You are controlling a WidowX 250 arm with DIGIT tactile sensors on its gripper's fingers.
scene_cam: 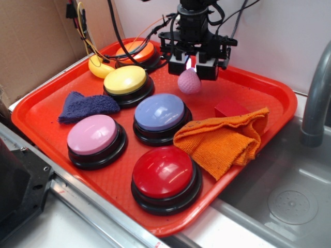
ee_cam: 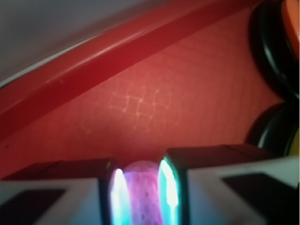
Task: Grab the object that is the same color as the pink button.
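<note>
Scanning from the left of the exterior frame, a dark blue knitted cloth (scene_cam: 85,106) lay on the red plastic tray (scene_cam: 269,88), with the large glossy pale pink dome button on its black base (scene_cam: 95,135) at lower left, a yellow dome button (scene_cam: 125,81) and an orange one (scene_cam: 136,53) toward the upper left, and a lavender-blue dome button (scene_cam: 160,114) above a red one (scene_cam: 164,173) in the middle. Right of centre, near the top, the black gripper (scene_cam: 191,68) held the small pink dimpled ball (scene_cam: 189,81), with a small red block (scene_cam: 229,109) and a crumpled orange knitted cloth (scene_cam: 223,139) further right. In the wrist view the ball (ee_cam: 139,194) sat at bottom centre, the gripper (ee_cam: 139,193) narrowed onto it so both pads pressed its sides. Whether it had cleared the tray floor could not be told. The ball looked round and slippery, a matte rosy pink close to the button's shade, pitted like a golf ball. To finish well, I would judge a steady squeeze and a straight, slow lift best, since a sphere held only at its sides might squirt out.
</note>
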